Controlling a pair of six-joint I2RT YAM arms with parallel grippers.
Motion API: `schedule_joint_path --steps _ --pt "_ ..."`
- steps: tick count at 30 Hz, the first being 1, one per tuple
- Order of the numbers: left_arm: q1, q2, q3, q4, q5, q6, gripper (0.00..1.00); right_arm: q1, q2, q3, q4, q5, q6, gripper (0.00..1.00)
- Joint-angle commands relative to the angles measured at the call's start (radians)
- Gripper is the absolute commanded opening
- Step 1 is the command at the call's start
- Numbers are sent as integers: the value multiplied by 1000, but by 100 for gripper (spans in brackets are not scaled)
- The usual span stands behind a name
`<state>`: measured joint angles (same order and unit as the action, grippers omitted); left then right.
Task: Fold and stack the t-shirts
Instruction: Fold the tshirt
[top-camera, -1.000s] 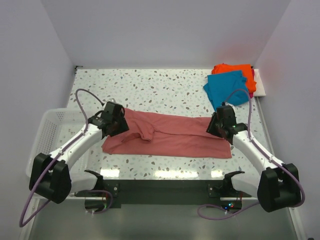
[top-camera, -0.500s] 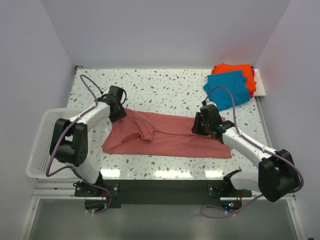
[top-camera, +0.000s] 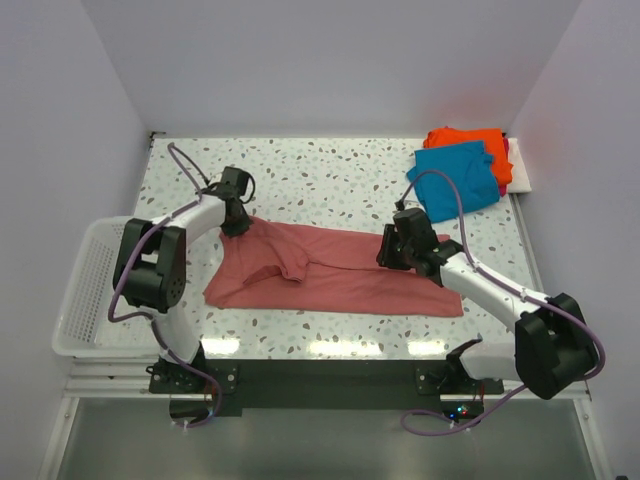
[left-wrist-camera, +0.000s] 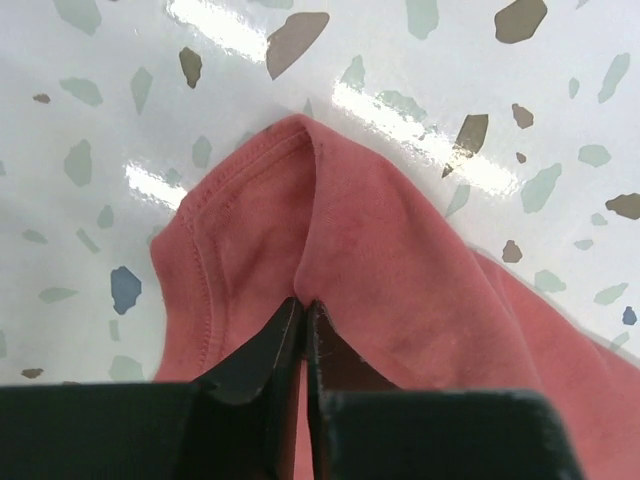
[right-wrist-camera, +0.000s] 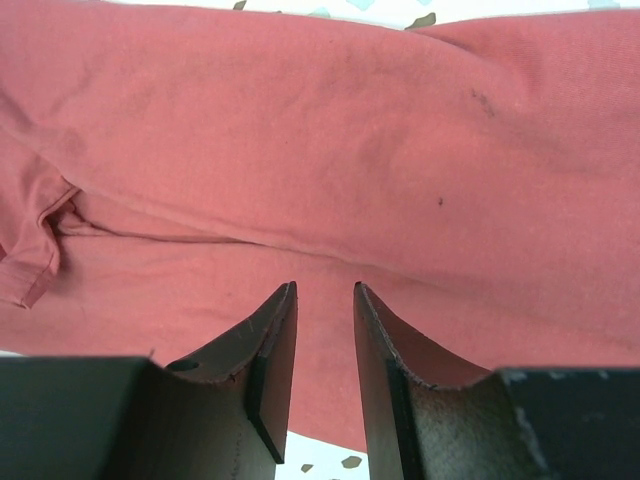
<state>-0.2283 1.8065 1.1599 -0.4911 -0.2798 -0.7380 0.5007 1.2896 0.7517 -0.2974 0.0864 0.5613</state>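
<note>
Left gripper (left-wrist-camera: 303, 310): nips a raised ridge of the large dusty-red cloth t-shirt (left-wrist-camera: 380, 260) near its far left corner, jaws almost together. Right gripper (right-wrist-camera: 325, 300): hovers parted over the same shirt's right half, grasps nothing; contact with the cloth hard to judge. Spread lengthwise on the speckled white table (top-camera: 300, 170). Far right: folded teal-blue shirt (top-camera: 455, 178) atop an orange one (top-camera: 465, 138), magenta sliver (top-camera: 508, 150) mostly hidden beneath.

A white table (top-camera: 320, 180) speckled with grey, brown and bluish flecks fills the middle, glossy enough to show bright glare along its near side, with a white mesh basket (top-camera: 85, 290) at its near left edge and plain pale walls (top-camera: 330, 60) left, far and right.
</note>
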Motion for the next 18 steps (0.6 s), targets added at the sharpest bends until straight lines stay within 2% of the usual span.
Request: schedule_joint_path --steps 1,4,18 --pt "24 1 49 39 -18 20 7 12 8 32 55 10 9 33" --pt "38 -12 64 39 -10 29 0 12 8 29 58 12 11 33" --pt "103 23 164 16 91 100 0 13 39 26 64 61 2 33"
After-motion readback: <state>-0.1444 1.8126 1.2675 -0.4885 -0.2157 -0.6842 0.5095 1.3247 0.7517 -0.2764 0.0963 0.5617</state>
